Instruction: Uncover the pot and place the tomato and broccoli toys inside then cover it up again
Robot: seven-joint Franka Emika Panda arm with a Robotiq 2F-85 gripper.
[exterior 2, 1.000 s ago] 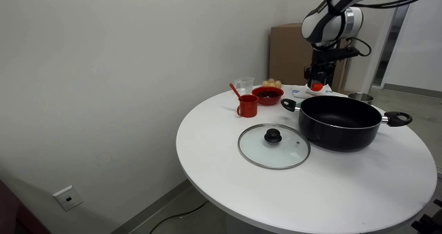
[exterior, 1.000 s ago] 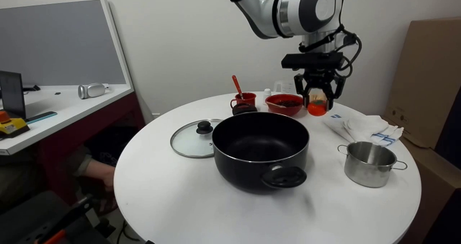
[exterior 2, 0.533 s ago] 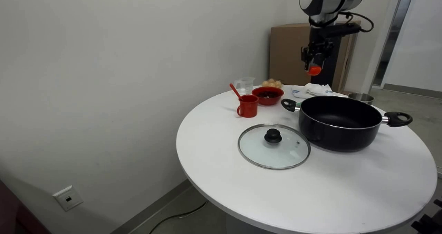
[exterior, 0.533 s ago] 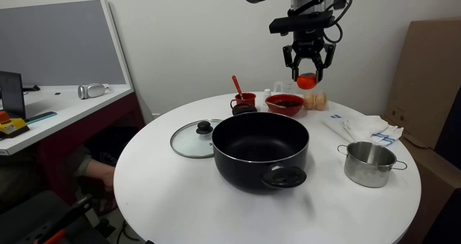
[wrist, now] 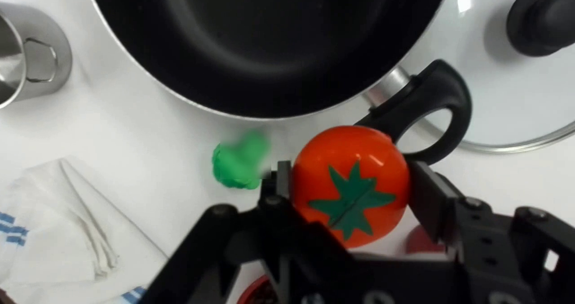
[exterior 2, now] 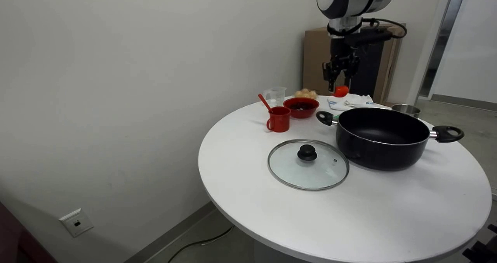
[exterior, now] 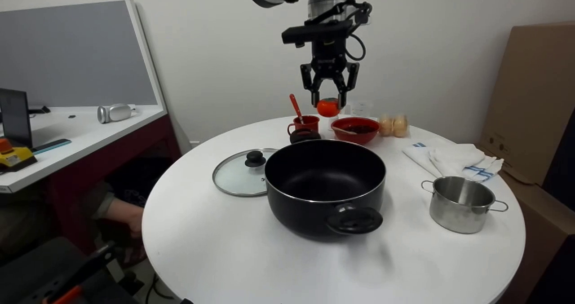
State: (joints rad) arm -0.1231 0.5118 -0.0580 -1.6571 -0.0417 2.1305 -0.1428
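One toy tomato (wrist: pixel 352 185): up in the air, off the counter (exterior: pixel 215 250) and outside the pot, shiny red with its green star leaf showing in the wrist view
Hand (exterior: pixel 329 101): pointing straight down, got the tomato pinched from both sides, over toward the far edge in an exterior view
Black pot (exterior: pixel 305 218): lid's off, standing upright between the left and right edges
Glass lid (exterior 2: pixel 303 173): lying flat right beside the pot, couldn't tell you if they touch
Toy broccoli (wrist: pixel 238 162): on the counter just outside the pot's rim in the wrist view, kinda smeared by blur
Steel pot (exterior: pixel 458 216): near the right edge in an exterior view, blue-striped towel (exterior: pixel 458 158) bunched just behind it
Red mug (exterior 2: pixel 278 123): toward the far edge, red utensil (exterior: pixel 295 106) leaning in it
Red bowl (exterior: pixel 359 138): dark stuff inside, between the mug and some eggs (exterior: pixel 392 126) in an exterior view
Measuring cup (exterior 2: pixel 275 95): clear, right by the far edge
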